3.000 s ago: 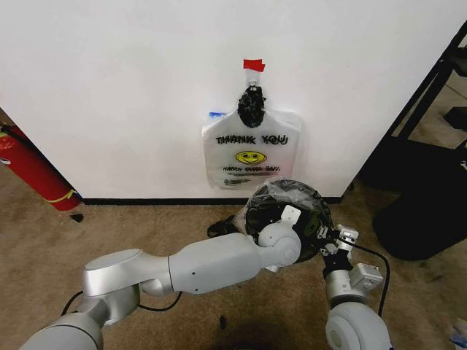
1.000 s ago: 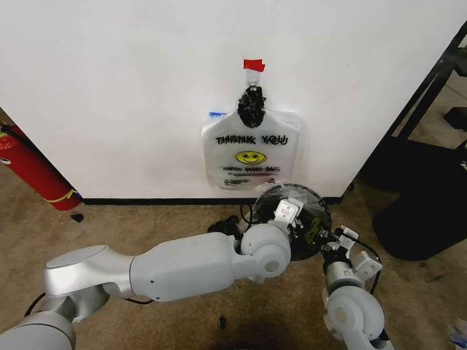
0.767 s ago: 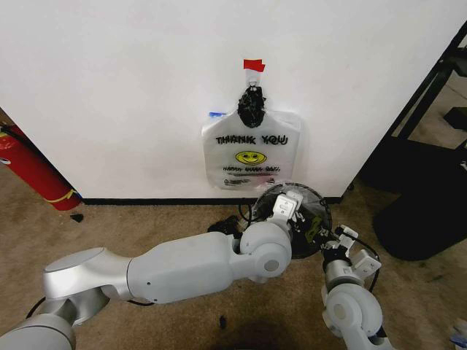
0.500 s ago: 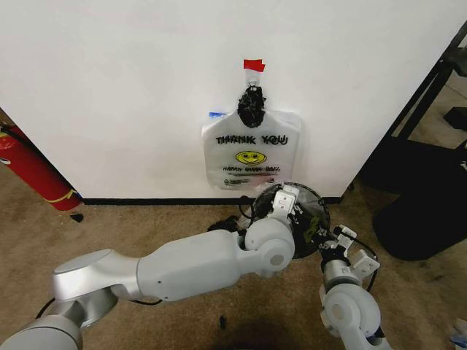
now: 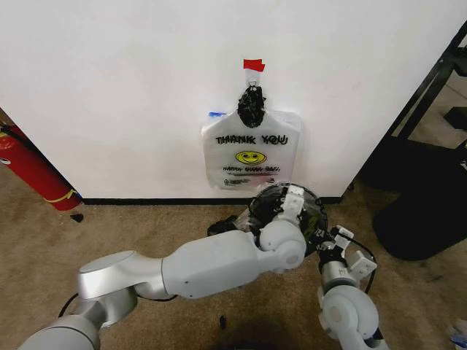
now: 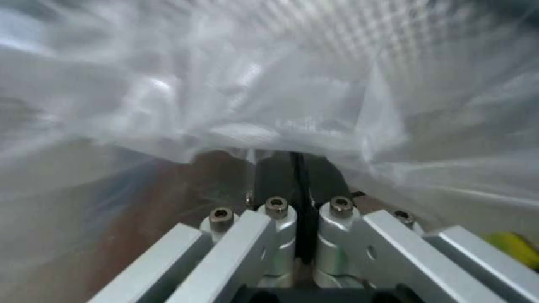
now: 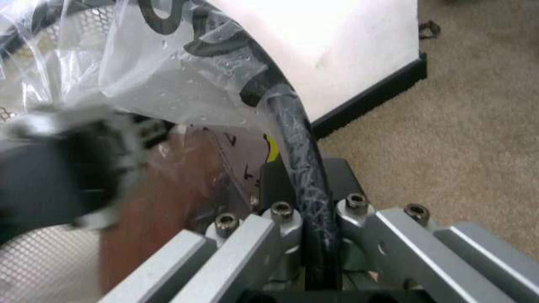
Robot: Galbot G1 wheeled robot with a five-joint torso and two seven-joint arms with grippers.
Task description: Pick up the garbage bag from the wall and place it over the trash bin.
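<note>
The garbage bag point(image 5: 264, 201), thin crinkly translucent plastic, lies in and over the mouth of the trash bin point(image 5: 318, 216), a round black mesh wastebasket on the carpet by the wall. My left gripper point(image 5: 293, 194) reaches over the bin; in the left wrist view the left gripper point(image 6: 296, 165) is shut, with the garbage bag point(image 6: 278, 76) draped across its tips. My right gripper point(image 5: 322, 246) sits at the bin's near right edge. In the right wrist view the right gripper point(image 7: 299, 170) is shut around the black rim point(image 7: 286, 117), which is wrapped in the garbage bag point(image 7: 177, 69).
A similar "THANK YOU" bag point(image 5: 252, 157) hangs on the white wall from a hook under red tape point(image 5: 253, 65). A red fire extinguisher point(image 5: 29, 171) leans at the left. Black furniture point(image 5: 427, 197) stands at the right. Dark cables point(image 5: 219, 227) lie on the carpet.
My left gripper has shifted a little farther over the bin toward the wall, and its forearm has swung. The right gripper has stayed at the rim.
</note>
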